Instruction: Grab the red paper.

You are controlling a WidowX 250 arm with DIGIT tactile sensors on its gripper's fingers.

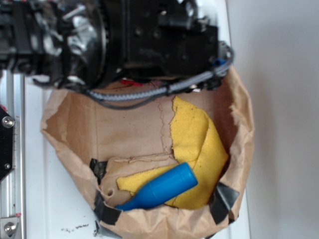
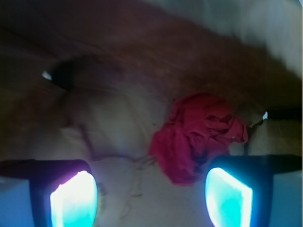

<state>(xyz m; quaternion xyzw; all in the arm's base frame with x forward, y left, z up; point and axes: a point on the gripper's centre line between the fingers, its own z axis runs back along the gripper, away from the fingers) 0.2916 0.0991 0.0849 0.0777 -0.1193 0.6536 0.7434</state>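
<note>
Red paper (image 2: 196, 135): crumpled wad on brown bag floor (image 2: 118, 123), at 1 o'clock from gripper (image 2: 151, 196). Jaws wide apart, empty. Looks light, soft, crushable; pinch across bulky middle folds.

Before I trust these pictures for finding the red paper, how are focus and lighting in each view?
Exterior view: evenly lit and fairly sharp on the yellow cloth and blue bottle; the arm up top is close and blurred, hiding nearly all of the red paper. Wrist view: dim and soft, though the red paper reads clearly; the fingertips glow overexposed cyan.
</note>
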